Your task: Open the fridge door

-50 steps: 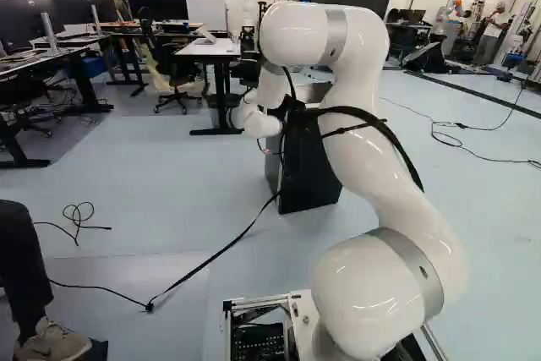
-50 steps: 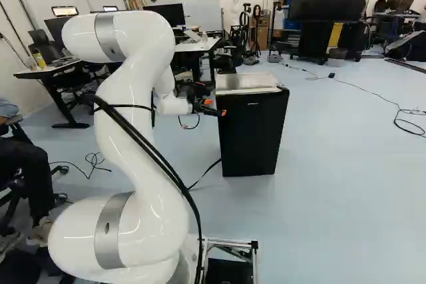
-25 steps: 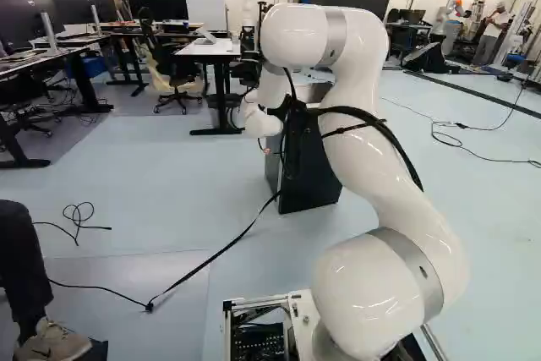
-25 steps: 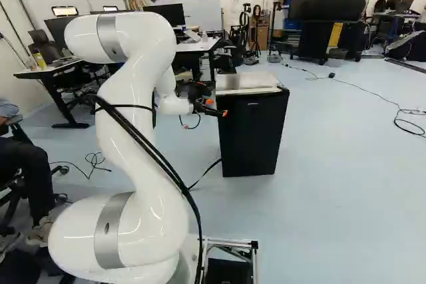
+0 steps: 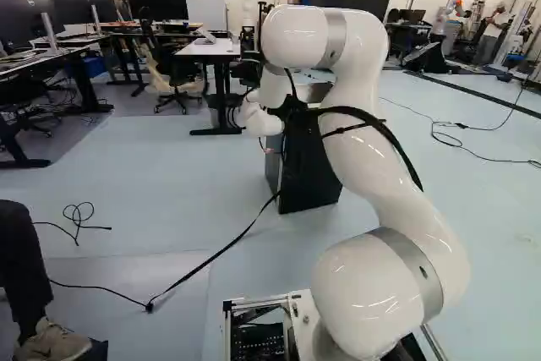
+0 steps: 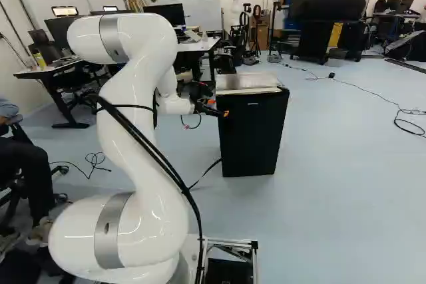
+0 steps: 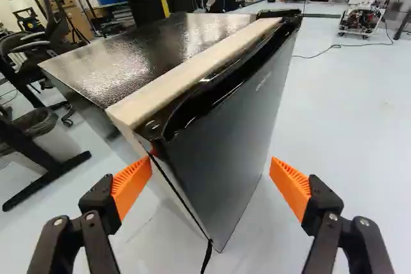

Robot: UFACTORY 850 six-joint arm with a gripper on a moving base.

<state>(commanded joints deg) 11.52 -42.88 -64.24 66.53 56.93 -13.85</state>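
Mini-fridge door (image 7: pixel 241 123), one, dark, seemingly shut; ahead of the hand (image 7: pixel 210 165). Hand: fingers spread wide, nothing gripped. Handling: probably slick-faced, stiff at the seal, then easy-swinging. Suggested hold: near side edge (image 7: pixel 184 190); pad contact there unclear.

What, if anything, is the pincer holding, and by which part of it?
Nothing. The pincer is open: one orange pad sits close by a top corner of the fridge, the other pad well clear of it.
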